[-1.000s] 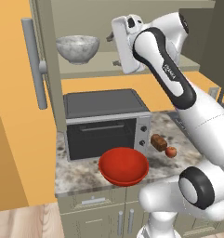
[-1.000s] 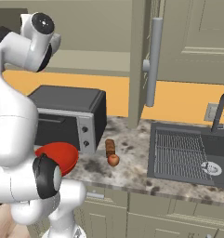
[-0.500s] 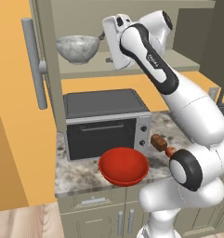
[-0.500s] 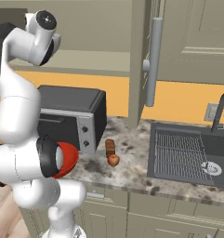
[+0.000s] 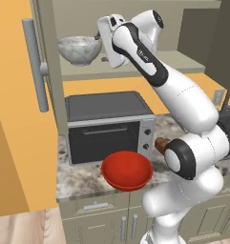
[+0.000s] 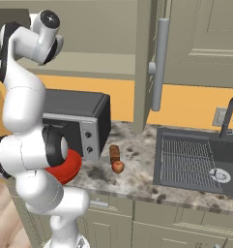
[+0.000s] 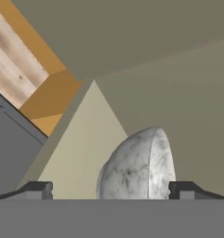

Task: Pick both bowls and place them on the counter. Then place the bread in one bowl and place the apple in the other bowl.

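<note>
The red bowl (image 5: 127,169) is seated on the counter (image 5: 83,178) front edge, before the toaster oven (image 5: 109,125). Bread (image 6: 114,153) and apple (image 6: 118,166) are positioned touching. On the open cabinet shelf (image 5: 150,65), the marbled bowl (image 7: 136,166) is framed between the spread fingertips (image 7: 36,189) of the gripper (image 7: 111,189), not gripped.

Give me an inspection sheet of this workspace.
Surface: speckled counter, toaster oven at its left end.
Job's things: red bowl on counter before the oven; marbled bowl on cabinet shelf; bread and apple touching on counter.
Clutter: nothing seen.
Claw: open, raised to the shelf, fingertips either side of marbled bowl.
Cables: nothing seen.
Surroundings: sink with faucet, open cabinet door, wood floor.
</note>
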Tool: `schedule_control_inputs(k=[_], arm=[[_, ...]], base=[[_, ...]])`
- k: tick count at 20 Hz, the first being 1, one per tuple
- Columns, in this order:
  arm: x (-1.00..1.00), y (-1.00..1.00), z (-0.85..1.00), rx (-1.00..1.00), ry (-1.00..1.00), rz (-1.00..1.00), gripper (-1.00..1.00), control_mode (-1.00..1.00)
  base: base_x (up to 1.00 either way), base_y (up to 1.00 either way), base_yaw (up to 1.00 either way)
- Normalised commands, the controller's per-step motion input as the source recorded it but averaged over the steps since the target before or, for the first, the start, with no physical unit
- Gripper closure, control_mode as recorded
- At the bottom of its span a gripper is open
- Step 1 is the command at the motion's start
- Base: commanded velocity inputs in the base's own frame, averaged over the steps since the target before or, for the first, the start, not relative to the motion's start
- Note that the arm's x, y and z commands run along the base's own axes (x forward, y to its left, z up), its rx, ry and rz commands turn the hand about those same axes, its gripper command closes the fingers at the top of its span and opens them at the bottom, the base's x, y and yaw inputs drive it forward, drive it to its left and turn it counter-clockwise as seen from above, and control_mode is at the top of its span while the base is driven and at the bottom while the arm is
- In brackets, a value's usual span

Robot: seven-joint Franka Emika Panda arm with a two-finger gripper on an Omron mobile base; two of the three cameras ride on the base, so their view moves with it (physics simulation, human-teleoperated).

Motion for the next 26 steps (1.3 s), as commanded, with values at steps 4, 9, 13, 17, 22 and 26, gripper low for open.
schedule_control_inputs(k=[4, 9, 13, 17, 22, 26], arm=[[0.41, 0.10, -0.04, -0.02, 0.00, 0.00, -1.00, -1.00], [0.42, 0.11, -0.06, -0.02, 0.00, 0.00, -1.00, -1.00], [0.38, 0.13, -0.06, -0.03, 0.00, 0.00, -1.00, -1.00], [0.34, 0.16, -0.05, -0.03, 0.01, 0.00, -1.00, -1.00], [0.33, 0.17, -0.03, -0.03, 0.00, 0.00, -1.00, -1.00], [0.07, 0.21, -0.10, -0.05, 0.00, 0.00, -1.00, -1.00]], base=[[0.00, 0.00, 0.00], [0.00, 0.00, 0.00], [0.00, 0.00, 0.00], [0.00, 0.00, 0.00], [0.00, 0.00, 0.00], [0.00, 0.00, 0.00]])
